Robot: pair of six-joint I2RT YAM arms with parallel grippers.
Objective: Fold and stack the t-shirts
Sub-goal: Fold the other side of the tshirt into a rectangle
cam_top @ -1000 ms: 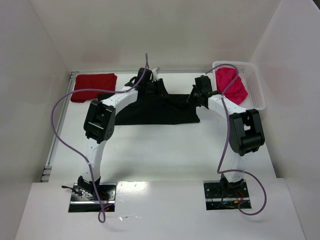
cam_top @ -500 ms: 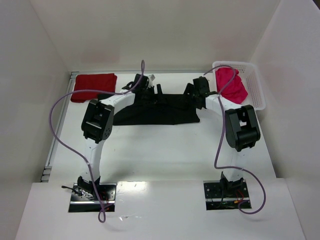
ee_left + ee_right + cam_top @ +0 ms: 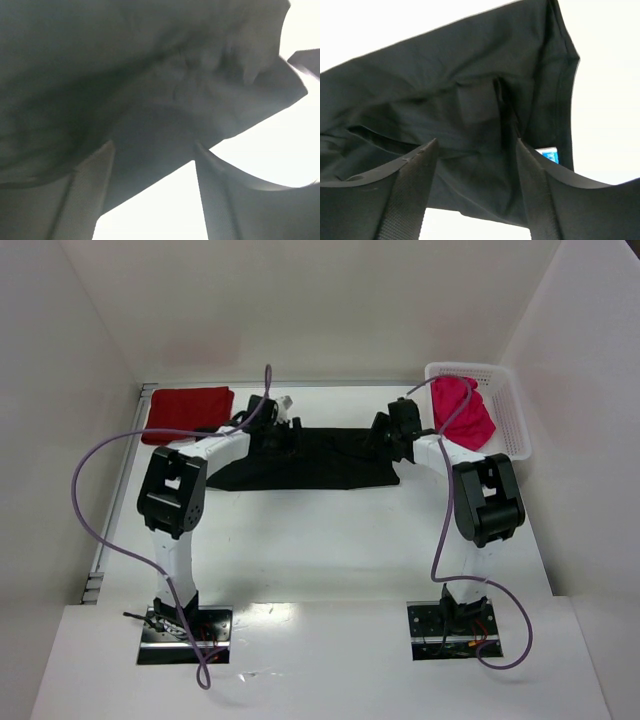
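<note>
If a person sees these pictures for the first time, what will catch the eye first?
The black t-shirt lies spread across the middle of the table, the left gripper and right gripper open over its far edge. Then the colours: a folded dark red t-shirt at the far left, a pink-red t-shirt heaped in the white basket at the far right.

I saw the spread t-shirt (image 3: 320,465) lying across the far middle of the table (image 3: 320,550). The folded t-shirt (image 3: 187,412) lay just beside it in the far-left corner. At far right stood the basket (image 3: 515,430), with the third t-shirt (image 3: 462,412) in it. My left gripper (image 3: 288,430) hung over the spread t-shirt's middle and my right gripper (image 3: 379,437) over its right end.
</note>
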